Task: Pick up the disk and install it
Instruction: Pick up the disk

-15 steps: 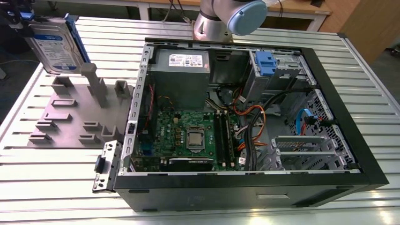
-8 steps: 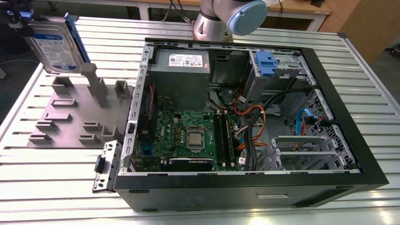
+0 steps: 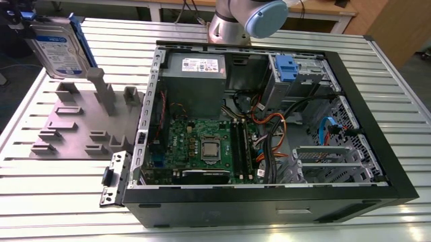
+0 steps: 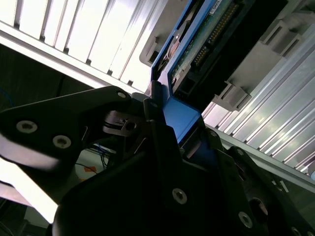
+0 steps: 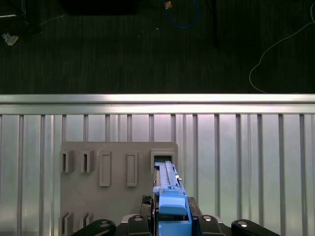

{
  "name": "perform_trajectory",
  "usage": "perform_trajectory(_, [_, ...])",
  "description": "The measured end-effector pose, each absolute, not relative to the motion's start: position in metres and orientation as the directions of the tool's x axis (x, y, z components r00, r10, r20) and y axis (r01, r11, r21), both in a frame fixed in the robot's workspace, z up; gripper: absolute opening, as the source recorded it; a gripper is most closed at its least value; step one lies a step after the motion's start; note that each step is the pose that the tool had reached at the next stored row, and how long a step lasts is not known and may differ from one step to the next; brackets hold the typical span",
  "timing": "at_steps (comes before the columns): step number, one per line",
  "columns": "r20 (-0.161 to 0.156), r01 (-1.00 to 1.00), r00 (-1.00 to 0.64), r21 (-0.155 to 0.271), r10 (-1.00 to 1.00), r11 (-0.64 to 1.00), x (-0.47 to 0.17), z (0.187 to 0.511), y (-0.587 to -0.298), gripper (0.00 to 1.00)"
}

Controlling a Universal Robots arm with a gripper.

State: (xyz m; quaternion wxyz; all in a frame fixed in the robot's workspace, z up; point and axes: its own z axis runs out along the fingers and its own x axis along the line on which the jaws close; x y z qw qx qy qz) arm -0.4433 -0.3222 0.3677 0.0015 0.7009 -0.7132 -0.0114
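1 disk [image 5: 167,184], clamped edge-on by the gripper [image 5: 172,223] in the first wrist view, label-side in the exterior view.

Case [image 3: 269,204] open fr above, cables [image 3: 273,123] crowd room nr drive bay [image 3: 311,75]; fixture posts [image 3: 102,93] stand below disk [image 3: 59,50].

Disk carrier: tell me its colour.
The disk's carrier is blue, clearest in the first wrist view.
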Motion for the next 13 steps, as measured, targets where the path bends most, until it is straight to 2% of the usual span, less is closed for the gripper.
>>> perform_trajectory(13, [-0.014, -1.0, -0.018, 0.018, -1.0, 0.017, -0.443, 0.385, -0.322, 0.36])
